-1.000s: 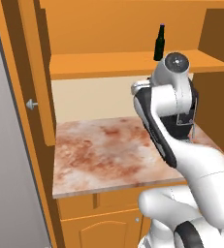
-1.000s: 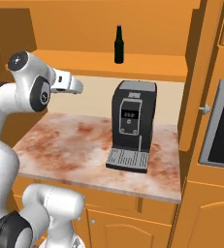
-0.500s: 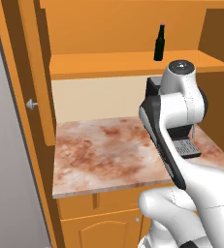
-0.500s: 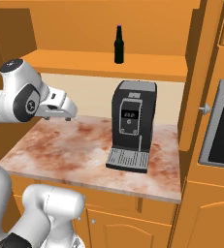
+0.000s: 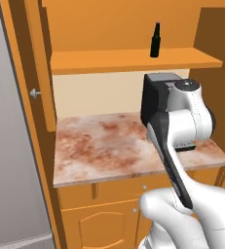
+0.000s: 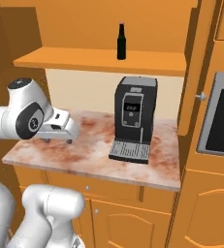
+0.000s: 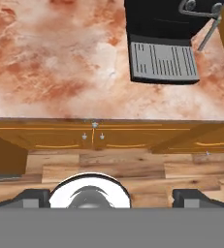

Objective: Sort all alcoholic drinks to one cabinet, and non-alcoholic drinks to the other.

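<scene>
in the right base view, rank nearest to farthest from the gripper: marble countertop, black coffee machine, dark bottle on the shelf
1. Reddish marble countertop: behind the open gripper.
2. Black coffee machine: standing on the counter to the gripper's right.
3. Dark slim glass bottle: up on the orange cabinet shelf.

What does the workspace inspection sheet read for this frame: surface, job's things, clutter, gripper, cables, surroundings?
Surface: reddish marbled counter, bare apart from one appliance.
Job's things: dark bottle stands upright on the open cabinet shelf above the counter; other drinks nothing seen.
Clutter: black coffee machine at the counter's right, its grey drip tray facing forward.
Gripper: gripper open, holding nothing, over the floor in front of the counter.
Cables: nothing seen.
Surroundings: orange cabinets and drawers below the counter, an open cabinet door at left, wood floor.
</scene>
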